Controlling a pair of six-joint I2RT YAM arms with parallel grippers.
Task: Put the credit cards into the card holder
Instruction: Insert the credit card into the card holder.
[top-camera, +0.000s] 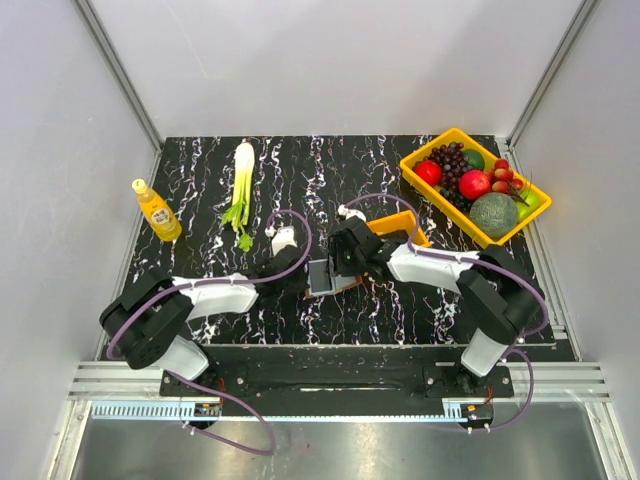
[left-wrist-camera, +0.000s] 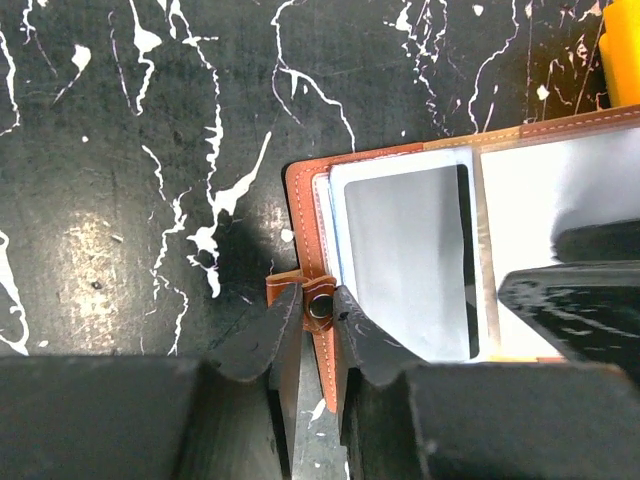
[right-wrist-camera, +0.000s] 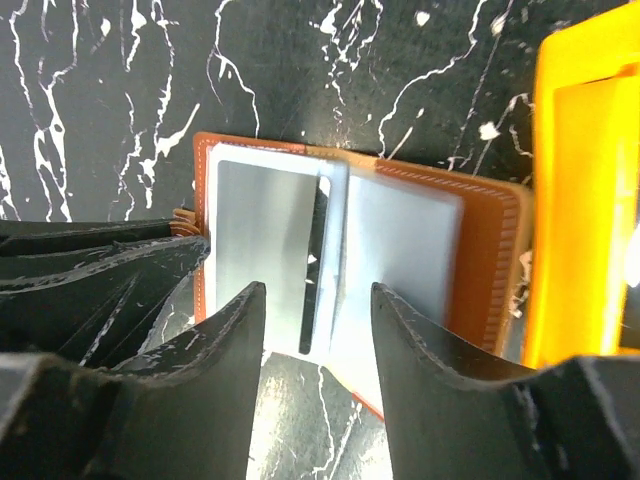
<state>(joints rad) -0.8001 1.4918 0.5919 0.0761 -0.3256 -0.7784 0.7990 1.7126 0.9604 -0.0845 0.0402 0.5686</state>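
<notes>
The brown card holder (top-camera: 325, 278) lies open on the black marble table, between my two grippers. A pale grey credit card (left-wrist-camera: 405, 260) sits in its left half; the right wrist view shows the same card (right-wrist-camera: 262, 240). A second pale card (right-wrist-camera: 400, 255) looks blurred over the right half. My left gripper (left-wrist-camera: 318, 300) is shut on the holder's brown snap tab (left-wrist-camera: 320, 306) at the left edge. My right gripper (right-wrist-camera: 318, 300) hangs open over the holder's middle fold, and its fingers touch no card.
A small orange bin (top-camera: 405, 222) stands just right of the holder, partly under the right arm. At the back right is a yellow tray (top-camera: 420, 160) of fruit. At the back left lie a bunch of celery and a yellow bottle (top-camera: 157, 210).
</notes>
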